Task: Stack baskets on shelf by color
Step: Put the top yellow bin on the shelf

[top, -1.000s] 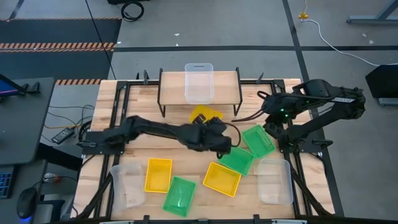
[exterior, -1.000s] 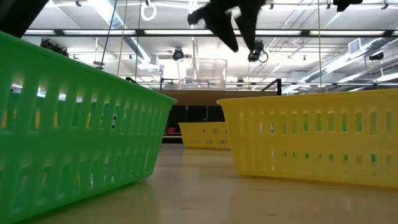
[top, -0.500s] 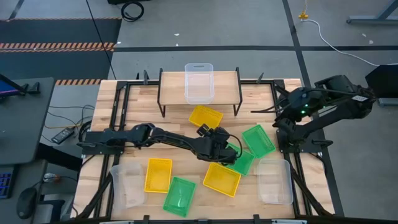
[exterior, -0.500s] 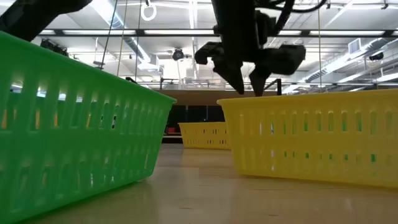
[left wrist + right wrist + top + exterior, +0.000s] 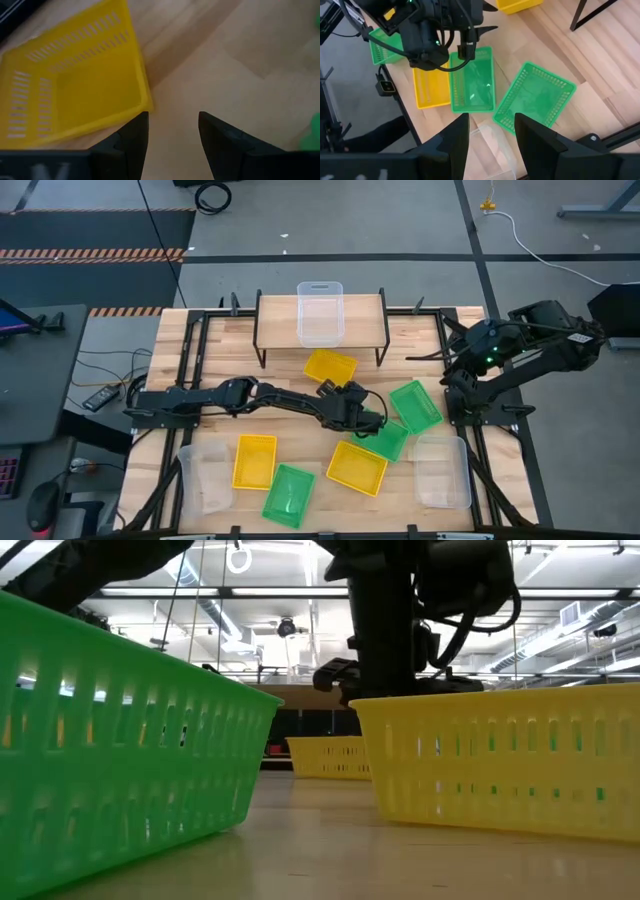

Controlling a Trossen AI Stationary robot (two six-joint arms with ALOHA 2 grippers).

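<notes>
Basically barely started: one clear basket (image 5: 320, 312) sits on the shelf (image 5: 365, 308); eight slotted plastic bins are scattered on the surface (image 5: 190, 350). Left claw (image 5: 360, 418), fingers apart and empty, is low beside a yellow basket (image 5: 70, 90). Right claw (image 5: 490, 132), parted, waits raised at the right edge.

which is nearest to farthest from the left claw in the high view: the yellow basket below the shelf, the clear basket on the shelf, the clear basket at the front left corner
From the left claw:
1. Yellow basket, just behind it, below the shelf.
2. Clear basket on the shelf, at the back.
3. Front-left clear basket, far corner on the left arm's side.
</notes>
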